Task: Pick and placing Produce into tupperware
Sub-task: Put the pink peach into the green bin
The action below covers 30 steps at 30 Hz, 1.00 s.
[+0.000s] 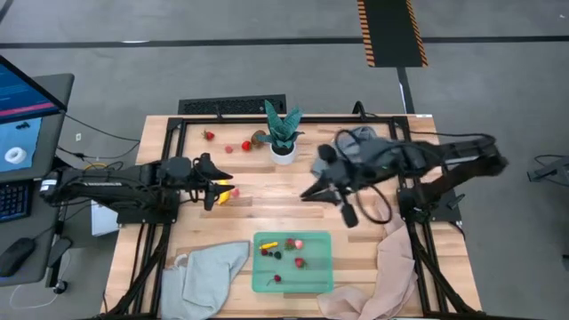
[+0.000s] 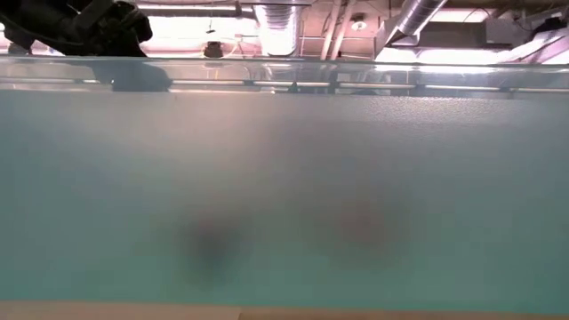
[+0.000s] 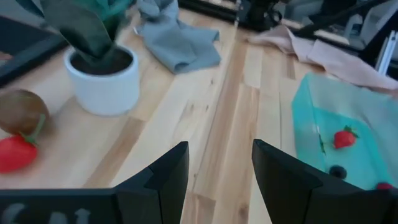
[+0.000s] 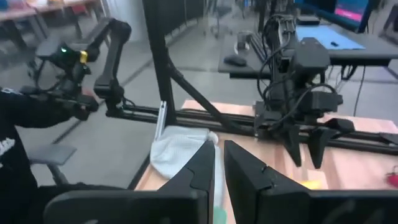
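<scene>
Two dark arms work over a wooden bench [image 1: 356, 258]. Left claw [image 1: 216, 188], at the bench's left-centre, stands with its fingers [image 3: 168, 177] spread apart and empty in the left wrist view; a small yellow piece [image 1: 224, 193] lies on the boards at its tips, contact not discernible. Right claw [image 1: 327, 197] hangs right of centre; in the right wrist view its fingers [image 4: 202, 168] are drawn close with only a thin slit between them and nothing visibly held. Mint-green tupperware [image 1: 292, 283] sits at the near edge, between a grey-green cloth [image 1: 213, 271] and a beige cloth [image 1: 391, 267]; inside it lie a strawberry [image 1: 298, 244], a yellow-orange piece [image 1: 269, 245], dark berries [image 1: 276, 254] and further small red pieces. Still on the bench near the far edge: a red piece [image 1: 209, 135], another red piece [image 1: 246, 146] and a brown round piece [image 1: 259, 138], just beside a potted plant [image 1: 283, 133]. Low view is filled by the tupperware's translucent wall [image 2: 284, 196].
</scene>
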Motion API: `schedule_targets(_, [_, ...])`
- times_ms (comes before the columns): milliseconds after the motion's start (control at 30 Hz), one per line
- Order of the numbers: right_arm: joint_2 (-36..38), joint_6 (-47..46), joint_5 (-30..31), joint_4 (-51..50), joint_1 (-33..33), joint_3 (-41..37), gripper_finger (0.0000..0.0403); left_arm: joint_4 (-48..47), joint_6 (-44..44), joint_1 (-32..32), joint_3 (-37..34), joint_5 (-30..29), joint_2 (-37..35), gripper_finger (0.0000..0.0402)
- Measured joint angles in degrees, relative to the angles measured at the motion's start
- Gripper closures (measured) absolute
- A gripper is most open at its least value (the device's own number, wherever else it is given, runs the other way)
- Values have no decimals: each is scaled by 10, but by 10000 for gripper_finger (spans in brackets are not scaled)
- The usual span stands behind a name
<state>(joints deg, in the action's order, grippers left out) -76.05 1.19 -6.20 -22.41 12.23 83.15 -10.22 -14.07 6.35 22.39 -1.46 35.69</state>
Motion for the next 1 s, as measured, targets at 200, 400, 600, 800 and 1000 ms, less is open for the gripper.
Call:
schedule_targets(200, [156, -40, 0, 244, -4, -287, 344, -38, 16, 33, 0, 41, 24, 234])
schedule_targets(400, [219, -55, 8, 314, -10, -406, 344, -68, 2, 81, 3, 40, 77, 234])
schedule_targets(600, [226, -54, 16, 322, -25, -444, 344, -82, -27, 105, 19, 13, 157, 234])
schedule_targets(800, [224, -52, 15, 324, -26, -468, 344, -97, -31, 103, 54, 27, 237, 234])
schedule_targets(1000, [225, -65, 15, 335, -24, -509, 344, -100, -33, 89, 77, 26, 296, 234])
